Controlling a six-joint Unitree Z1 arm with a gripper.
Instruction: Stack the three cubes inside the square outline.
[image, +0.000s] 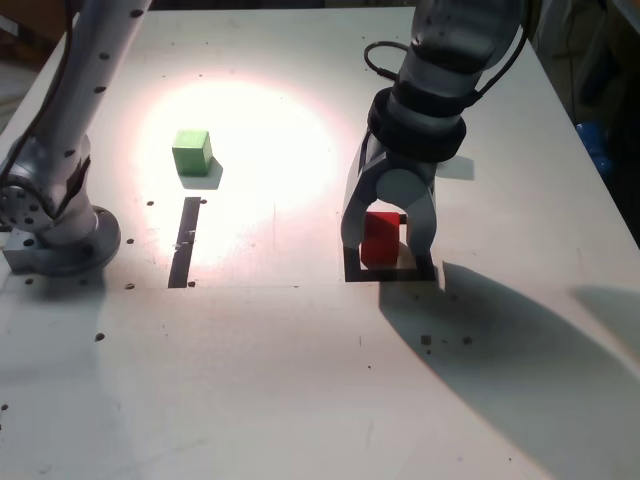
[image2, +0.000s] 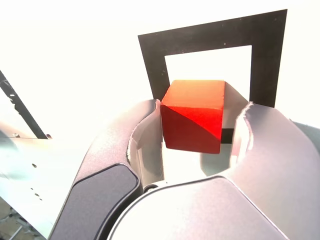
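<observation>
Red cube (image: 380, 238) sits inside the black square outline (image: 352, 272) toward the desk's right side in the exterior view, directly between the gripper (image: 388, 245) jaws, which stand slightly spread with a gap showing beside it, and the green cube (image: 191, 152) lies well apart toward that view's left.

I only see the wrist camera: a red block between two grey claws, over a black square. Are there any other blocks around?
Observer: Yes. A green block sits alone on the table, far off to the exterior view's left of the red block.
Operator: Anything lying near that green one?
Observer: A narrow black strip lies flat on the table, a little nearer the exterior camera than the green block and not touching it.
</observation>
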